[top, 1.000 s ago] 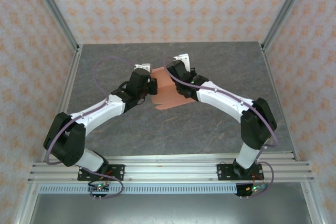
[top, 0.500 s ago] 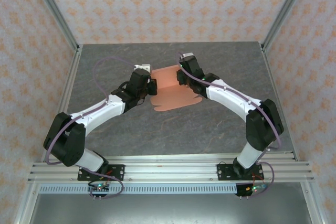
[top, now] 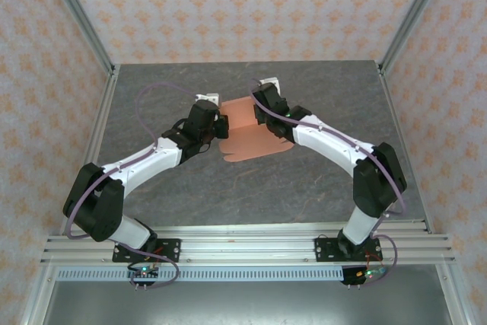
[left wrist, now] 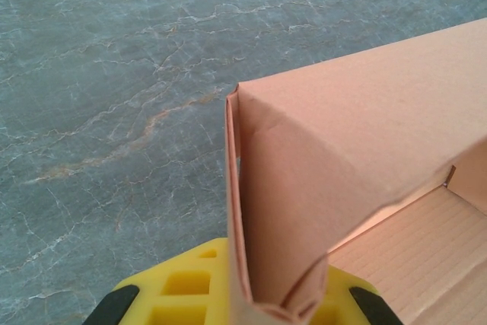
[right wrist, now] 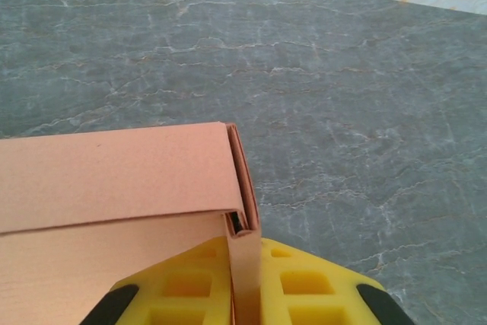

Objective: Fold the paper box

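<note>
The paper box (top: 245, 136) is held above the tabletop (top: 251, 188), a little toward 12 o'clock from the middle. The left pincer (top: 222, 125) holds its 9 o'clock edge. The right pincer (top: 259, 111) holds its 3 o'clock edge.

Paper box (top: 247, 133): plain salmon-orange card; its inner face, seen from the left wrist, carries fine parallel ribbing. Table (top: 304, 188): dark grey stone pattern, veined with pale lines and a few rust-orange streaks. Walls (top: 228, 5): pale wallpaper with a regular repeat of small orange floral motifs. Left arm (top: 148, 159) and right arm (top: 327, 142): white shells with black joints, each trailed by a lilac cable (top: 139, 103). Finger pads (left wrist: 179, 291): bright yellow, moulded in a grid of square pockets, with black corners. Frame rails (top: 251, 243): bare silver metal.
</note>
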Robot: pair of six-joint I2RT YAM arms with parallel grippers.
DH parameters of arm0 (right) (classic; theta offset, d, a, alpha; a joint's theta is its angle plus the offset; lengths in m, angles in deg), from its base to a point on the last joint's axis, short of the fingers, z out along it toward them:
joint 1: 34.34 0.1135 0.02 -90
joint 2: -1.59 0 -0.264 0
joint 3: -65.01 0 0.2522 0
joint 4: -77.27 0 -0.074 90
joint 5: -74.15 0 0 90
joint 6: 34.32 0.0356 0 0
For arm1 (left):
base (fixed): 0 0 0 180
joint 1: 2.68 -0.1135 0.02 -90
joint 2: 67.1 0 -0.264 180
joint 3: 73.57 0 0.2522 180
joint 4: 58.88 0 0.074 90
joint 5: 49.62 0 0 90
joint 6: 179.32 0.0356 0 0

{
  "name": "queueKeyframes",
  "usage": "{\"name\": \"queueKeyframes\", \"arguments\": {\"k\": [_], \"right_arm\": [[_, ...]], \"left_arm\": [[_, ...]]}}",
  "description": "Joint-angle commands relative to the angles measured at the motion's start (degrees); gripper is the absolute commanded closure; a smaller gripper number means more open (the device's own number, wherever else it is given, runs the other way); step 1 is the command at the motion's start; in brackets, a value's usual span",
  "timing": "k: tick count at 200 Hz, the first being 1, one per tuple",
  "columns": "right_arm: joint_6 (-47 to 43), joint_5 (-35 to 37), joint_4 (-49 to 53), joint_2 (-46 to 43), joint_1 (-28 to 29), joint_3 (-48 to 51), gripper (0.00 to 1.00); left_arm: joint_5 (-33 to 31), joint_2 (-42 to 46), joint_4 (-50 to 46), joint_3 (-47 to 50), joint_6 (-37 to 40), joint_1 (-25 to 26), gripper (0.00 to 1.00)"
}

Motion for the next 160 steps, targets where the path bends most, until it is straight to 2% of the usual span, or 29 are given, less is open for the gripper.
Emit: {"name": "queueKeyframes", "arguments": {"k": [1,59,121,160], "right_arm": [[1.16,8.73,2.12,1.86,-0.97,-1.82,0.87],[-0.15,-0.71,0.54,-0.60,-1.61,-0.31,0.74],[-0.95,-14.85,1.72,-8.11,-2.48,3.88,0.40],[-2.98,-23.20,3.99,-13.18,-2.54,4.64,0.26]], "left_arm": [[3.04,2.66,1.70,-1.32,1.28,1.11,1.00],[1.47,1.54,0.74,-1.93,1.14,1.07,1.00],[-0.81,-0.22,-0.94,-3.25,1.55,1.04,1.00],[-1.64,-1.38,-1.66,-4.20,2.17,1.06,1.00]]}}
